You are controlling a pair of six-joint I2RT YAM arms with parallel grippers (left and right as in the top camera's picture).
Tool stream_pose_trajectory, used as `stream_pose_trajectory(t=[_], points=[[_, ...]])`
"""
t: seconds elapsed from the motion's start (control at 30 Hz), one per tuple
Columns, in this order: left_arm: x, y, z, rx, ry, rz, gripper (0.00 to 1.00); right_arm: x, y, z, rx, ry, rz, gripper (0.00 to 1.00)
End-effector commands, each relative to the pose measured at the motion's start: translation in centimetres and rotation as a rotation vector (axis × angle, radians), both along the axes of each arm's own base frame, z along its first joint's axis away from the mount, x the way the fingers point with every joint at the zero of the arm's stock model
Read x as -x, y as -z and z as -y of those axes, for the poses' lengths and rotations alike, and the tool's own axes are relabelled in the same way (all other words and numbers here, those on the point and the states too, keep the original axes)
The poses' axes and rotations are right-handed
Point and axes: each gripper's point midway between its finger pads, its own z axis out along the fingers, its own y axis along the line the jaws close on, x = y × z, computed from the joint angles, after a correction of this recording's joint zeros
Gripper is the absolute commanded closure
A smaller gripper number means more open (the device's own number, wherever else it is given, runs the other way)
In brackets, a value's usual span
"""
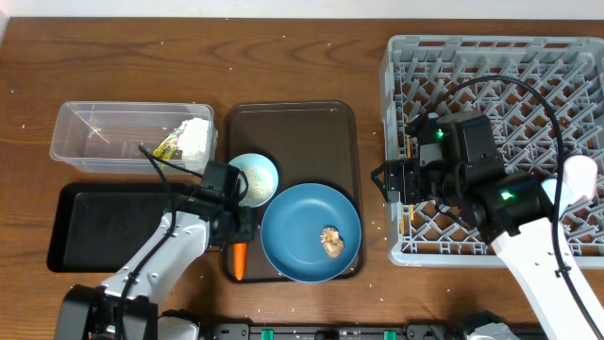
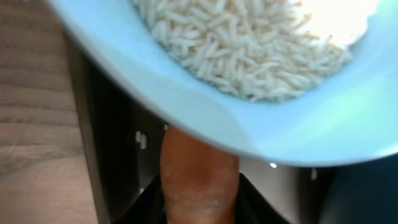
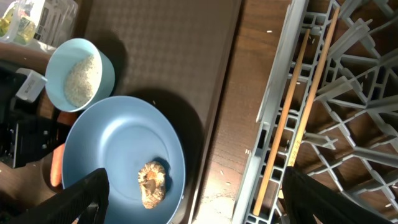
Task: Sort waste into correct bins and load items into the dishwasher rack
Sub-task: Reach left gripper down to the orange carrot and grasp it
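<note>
A: Where is the carrot [image 1: 239,259] lying?
B: At the tray's [image 1: 293,123] front-left corner, just beside the plate [image 1: 310,231]. Left gripper [image 1: 236,238] is pinching it; right gripper [image 3: 199,199] is hanging spread, empty.
A: Handling?
B: Probably light, firm and slick; I'm favouring the thick middle.

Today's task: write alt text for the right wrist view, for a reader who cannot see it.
A large blue plate holding a small brown food lump sits on a dark-brown tray, framed by the open right gripper. A small bowl of white rice stands beside the plate; at right, the grey rack holds two thin wooden sticks.
</note>
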Motion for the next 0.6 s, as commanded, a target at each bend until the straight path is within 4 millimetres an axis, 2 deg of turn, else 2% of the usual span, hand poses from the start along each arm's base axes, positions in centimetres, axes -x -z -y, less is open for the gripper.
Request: stream_pose_trajectory(t=[0.0,0.13,0.27,0.43,0.57], points=[[1.5,1.3,-0.2,-0.006,0.005,-0.065,0.77,0.0,0.0,-0.2,0.007,-0.003,-0.001,0.18],[1.5,0.8,-0.2,-0.010,0.005,-0.078,0.77,0.0,0.0,-0.2,0.007,-0.003,-0.001,0.18],[1.5,-0.5,-0.2,-0.014,0.005,-0.096,0.77,0.0,0.0,-0.2,0.007,-0.003,-0.001,0.18],[1.2,-3.7,-0.1,-0.010,0.005,-0.080,0.79,0.0,0.0,-0.2,0.007,-0.003,-0.002,0.18],[0.5,-7.1,0.0,0.004,0.002,-0.004,0.80,0.0,0.1,-0.2,0.008,-0.003,-0.005,0.18]])
